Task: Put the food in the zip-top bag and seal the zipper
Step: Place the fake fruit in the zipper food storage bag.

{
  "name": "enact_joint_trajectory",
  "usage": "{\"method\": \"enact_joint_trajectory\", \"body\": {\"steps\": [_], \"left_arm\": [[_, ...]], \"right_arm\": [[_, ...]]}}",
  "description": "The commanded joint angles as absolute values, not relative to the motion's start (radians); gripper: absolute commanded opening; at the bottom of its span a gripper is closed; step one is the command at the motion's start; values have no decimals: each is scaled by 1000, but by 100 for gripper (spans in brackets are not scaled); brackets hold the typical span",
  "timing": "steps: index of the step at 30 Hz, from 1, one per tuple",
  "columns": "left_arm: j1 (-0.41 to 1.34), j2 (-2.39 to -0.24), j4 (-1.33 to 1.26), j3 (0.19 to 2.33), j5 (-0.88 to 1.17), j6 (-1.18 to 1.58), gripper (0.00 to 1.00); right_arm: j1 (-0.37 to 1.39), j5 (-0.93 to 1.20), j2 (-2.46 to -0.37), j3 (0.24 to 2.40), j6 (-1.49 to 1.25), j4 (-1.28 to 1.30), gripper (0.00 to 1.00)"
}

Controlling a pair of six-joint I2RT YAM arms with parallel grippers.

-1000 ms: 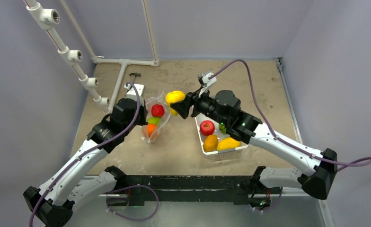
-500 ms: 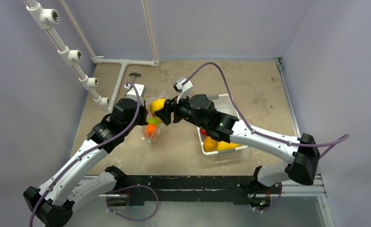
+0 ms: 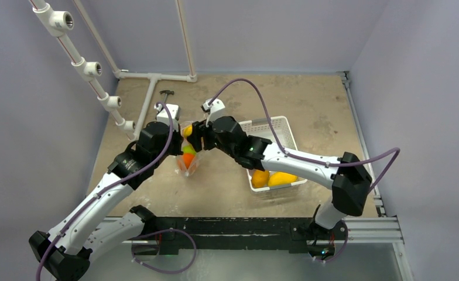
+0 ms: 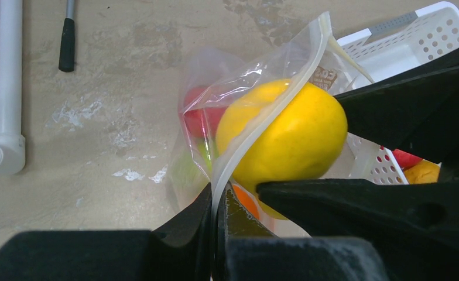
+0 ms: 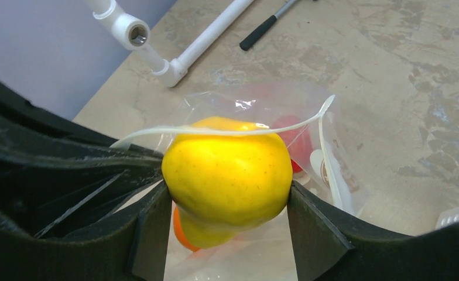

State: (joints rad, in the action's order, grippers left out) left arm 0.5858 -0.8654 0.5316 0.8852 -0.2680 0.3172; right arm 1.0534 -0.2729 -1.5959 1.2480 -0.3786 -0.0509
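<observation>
1. Your right gripper (image 5: 227,202) clamps the glossy yellow toy fruit (image 5: 227,161), which sits half across the thin clear zipper strip (image 5: 157,134).
2. Your left gripper (image 4: 215,234) pinches that strip, jaws closed on it.
3. The pocket of the clear crinkly zip-top bag (image 5: 245,257) lies straight ahead of the right jaws and below them.

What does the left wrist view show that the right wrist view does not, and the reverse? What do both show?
Only the left wrist view: a red fruit lying in the white basket. Only the right wrist view: the lilac wall. Both: the left gripper shut on the zipper of the zip-top bag, both fingers of the right gripper pressing the sides of the yellow fruit at the bag's mouth, a second red fruit inside the bag, the black tool handle and the white pipe.
</observation>
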Motion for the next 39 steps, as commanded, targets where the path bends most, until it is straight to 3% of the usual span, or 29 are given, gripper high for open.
{"method": "enact_joint_trajectory", "body": {"steps": [1, 8, 14, 25, 39], "left_arm": [[587, -853, 498, 883, -262, 298, 0], [587, -853, 499, 882, -262, 298, 0], [586, -854, 500, 883, -261, 297, 0], [586, -859, 500, 883, -262, 297, 0], [585, -865, 500, 883, -262, 295, 0]], "right_arm": [[1055, -333, -1633, 1338, -422, -18, 65], [1055, -350, -1660, 1359, -436, -2, 86], [1055, -352, -1633, 1352, -437, -5, 92], [1055, -414, -1508, 1308, -472, -2, 93], [1050, -529, -1377, 1284, -595, 224, 93]]}}
